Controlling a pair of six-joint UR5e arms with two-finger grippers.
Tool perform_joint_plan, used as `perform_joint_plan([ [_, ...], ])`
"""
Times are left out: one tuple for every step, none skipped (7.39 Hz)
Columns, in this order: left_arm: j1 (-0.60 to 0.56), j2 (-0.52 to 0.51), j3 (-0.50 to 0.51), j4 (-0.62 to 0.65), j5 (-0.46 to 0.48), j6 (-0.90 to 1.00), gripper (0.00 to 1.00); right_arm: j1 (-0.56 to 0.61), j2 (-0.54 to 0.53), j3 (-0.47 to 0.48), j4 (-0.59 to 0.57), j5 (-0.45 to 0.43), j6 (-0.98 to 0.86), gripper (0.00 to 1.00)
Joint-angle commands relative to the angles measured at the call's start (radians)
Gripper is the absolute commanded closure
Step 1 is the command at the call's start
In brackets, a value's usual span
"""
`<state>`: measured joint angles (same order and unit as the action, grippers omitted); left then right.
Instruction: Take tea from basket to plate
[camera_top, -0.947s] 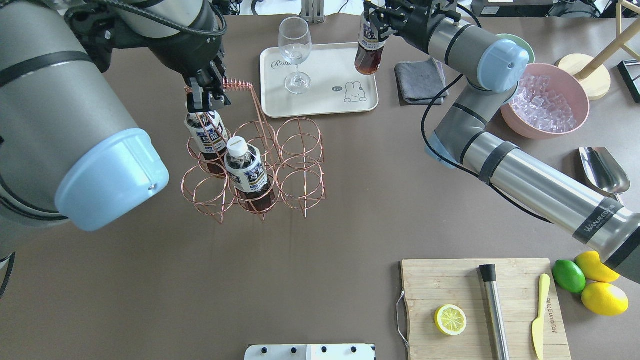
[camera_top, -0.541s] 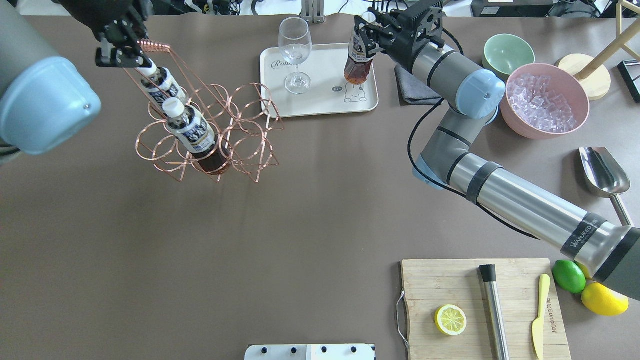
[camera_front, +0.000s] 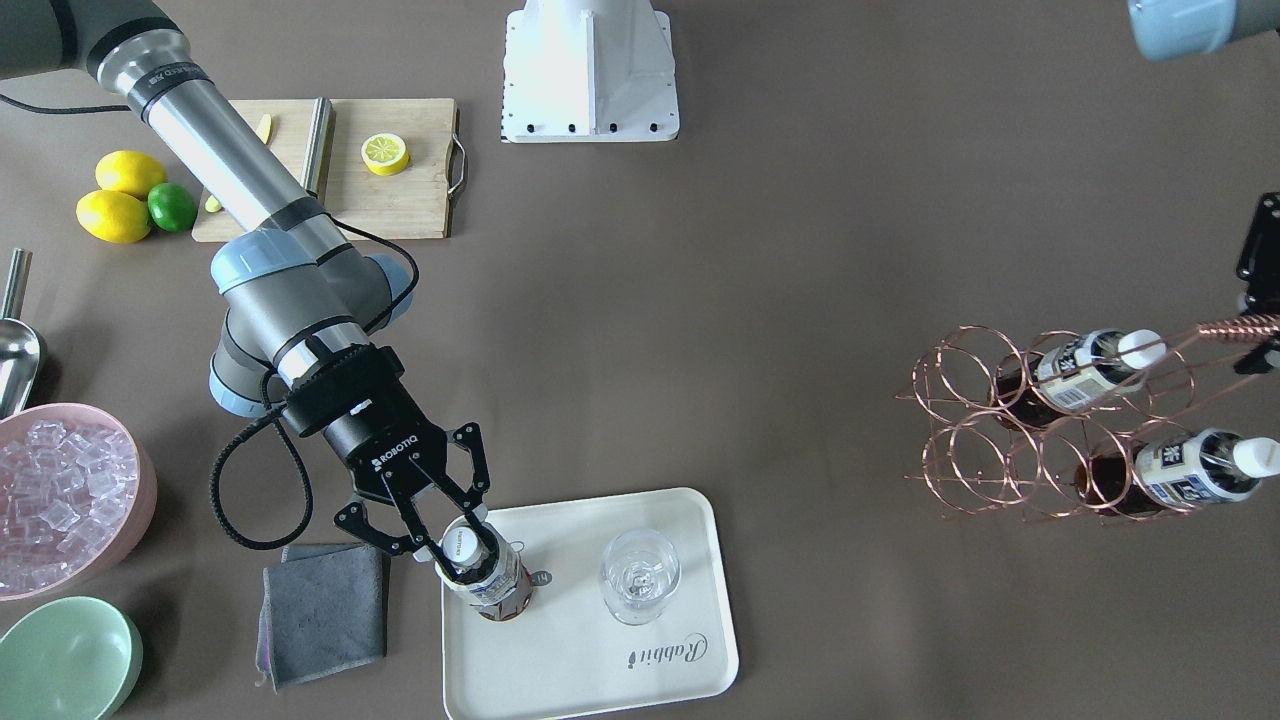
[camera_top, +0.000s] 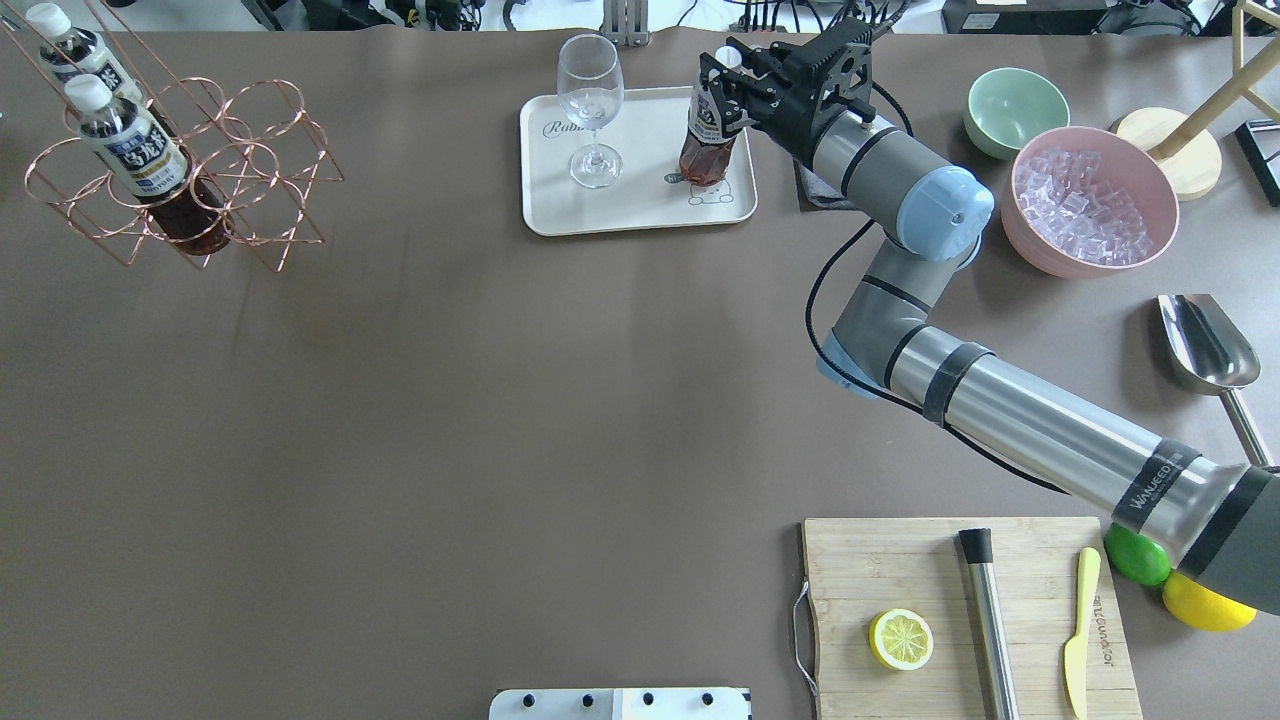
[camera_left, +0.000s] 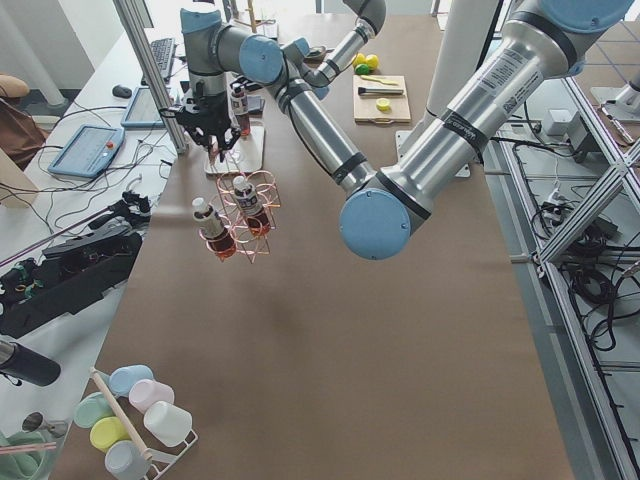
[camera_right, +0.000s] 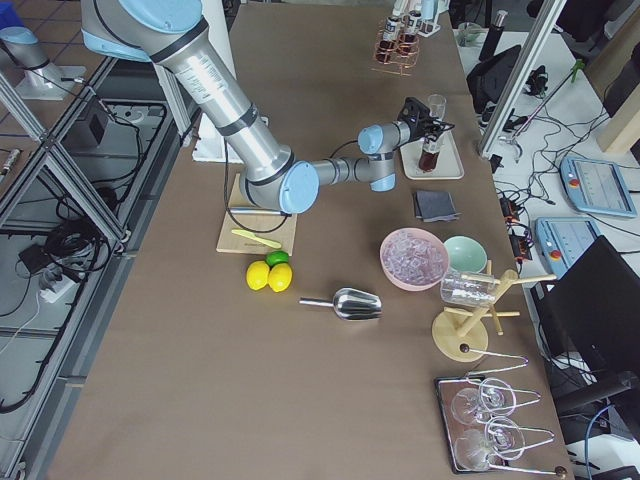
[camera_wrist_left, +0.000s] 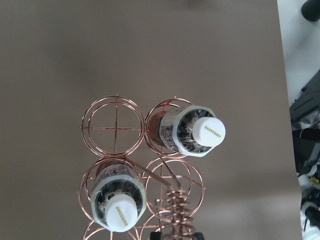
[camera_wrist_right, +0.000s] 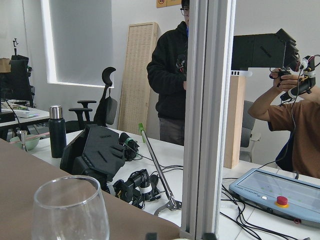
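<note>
- Handling the tea (camera_top: 700, 150) is judged easy but not carefree: a small, full plastic bottle, fairly heavy for its size. It is stiff at cap and neck, while the body below is smooth and thin-walled and may slip or dent if squeezed
- The neck just under the white cap is judged the best place to hold it, and there it is pinched from the side by the right claw (camera_front: 460, 540)
- The tea is found slightly tilted over the plate (camera_top: 640, 205), at the end by the bear drawing; whether its base touches the plate cannot be told
- One wine glass (camera_top: 590, 100), fragile, is seen on the same plate near the tea, so a sideways knock is to be avoided
- Three bottles are counted: one at the plate and two further bottles (camera_top: 135, 150) lodged in the basket (camera_top: 240, 160). Six ring cells are counted, four of them empty
- The basket is held tilted above the desk (camera_top: 600, 400), well apart from the plate. Its handle is taken to be clamped in the left claw (camera_front: 1252, 335), judging by how it hangs; the jaws are barely seen
</note>
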<state>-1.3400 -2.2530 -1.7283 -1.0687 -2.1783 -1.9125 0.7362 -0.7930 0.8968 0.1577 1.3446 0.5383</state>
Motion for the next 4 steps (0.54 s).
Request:
perform_joint_plan([
  [-0.119,0.035,0.232,-0.187,-0.011,0.117,1.00,0.003,-0.003,0.011,0.002,0.011,-0.006,0.32],
  [-0.122,0.036,0.278,-0.221,-0.008,0.122,1.00,0.003,-0.003,0.017,-0.003,0.011,0.000,0.00],
  [-0.123,0.056,0.333,-0.299,-0.008,0.122,1.00,0.003,-0.005,0.020,-0.004,0.011,-0.001,0.00],
  [-0.126,0.076,0.375,-0.377,-0.006,0.124,1.00,0.009,-0.006,0.027,-0.007,0.013,-0.001,0.00],
])
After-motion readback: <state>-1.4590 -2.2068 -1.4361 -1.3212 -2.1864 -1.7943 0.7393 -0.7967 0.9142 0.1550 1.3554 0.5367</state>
